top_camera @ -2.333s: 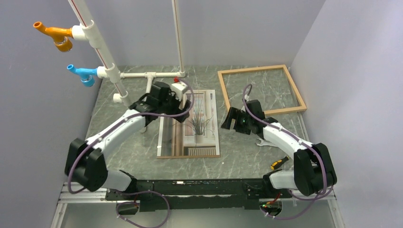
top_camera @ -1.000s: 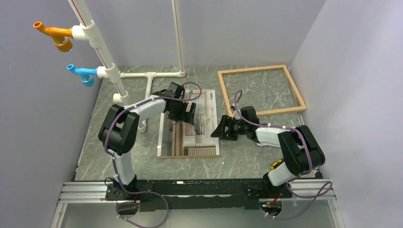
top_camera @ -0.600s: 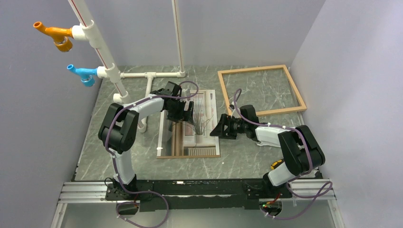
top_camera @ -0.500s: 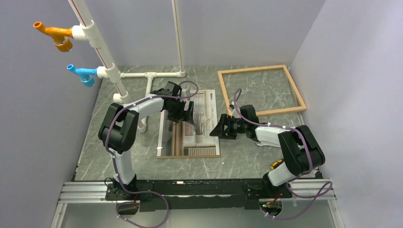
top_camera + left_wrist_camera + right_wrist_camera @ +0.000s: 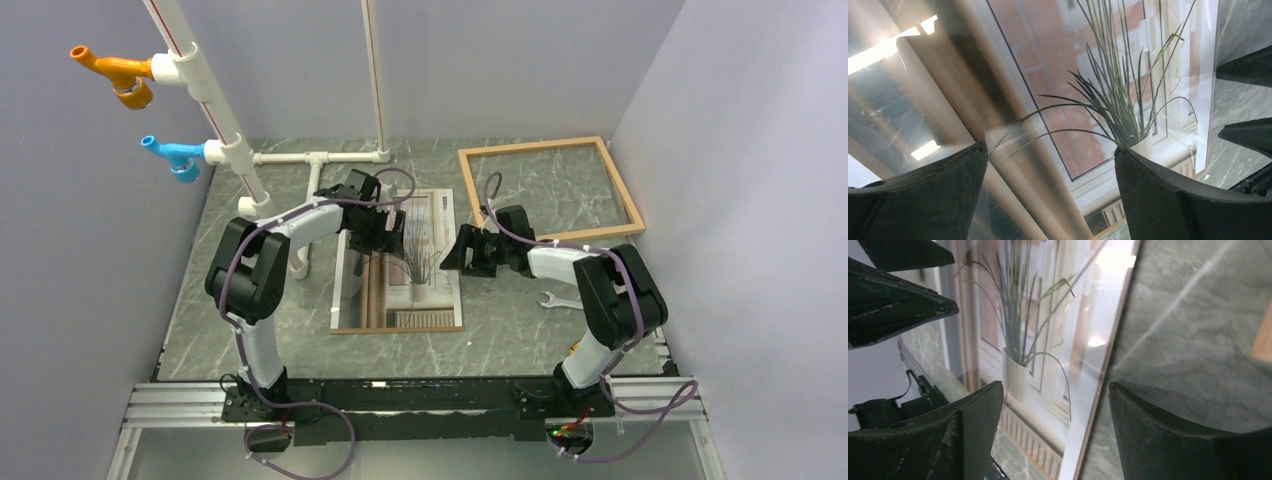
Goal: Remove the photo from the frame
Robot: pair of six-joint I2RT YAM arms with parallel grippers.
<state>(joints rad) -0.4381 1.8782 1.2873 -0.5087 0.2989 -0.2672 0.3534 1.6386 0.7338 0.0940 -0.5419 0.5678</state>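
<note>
The photo (image 5: pixel 400 290), a glossy print of a spiky potted plant by a window, lies flat in the middle of the table. The frame (image 5: pixel 530 146), thin light wood and holding nothing, lies apart from it at the back right. My left gripper (image 5: pixel 388 232) hovers open just over the photo's upper half; the print (image 5: pixel 1058 100) fills the left wrist view between the dark fingers (image 5: pixel 948 180). My right gripper (image 5: pixel 462 250) is open at the photo's right side. In the right wrist view that edge of the photo (image 5: pixel 1098 390) runs between its fingers (image 5: pixel 1158 420). Neither gripper holds anything.
A white pipe structure (image 5: pixel 300 158) with an orange fitting (image 5: pixel 115 72) and a blue fitting (image 5: pixel 172 155) stands at the back left. A small wrench (image 5: pixel 560 300) lies on the grey marble table (image 5: pixel 500 330) right of the photo. Walls close in the left, back and right.
The left arm has folded up and its gripper now sits low over the photo. The right gripper has slid left and back to the photo's right edge, uncovering the wrench.
</note>
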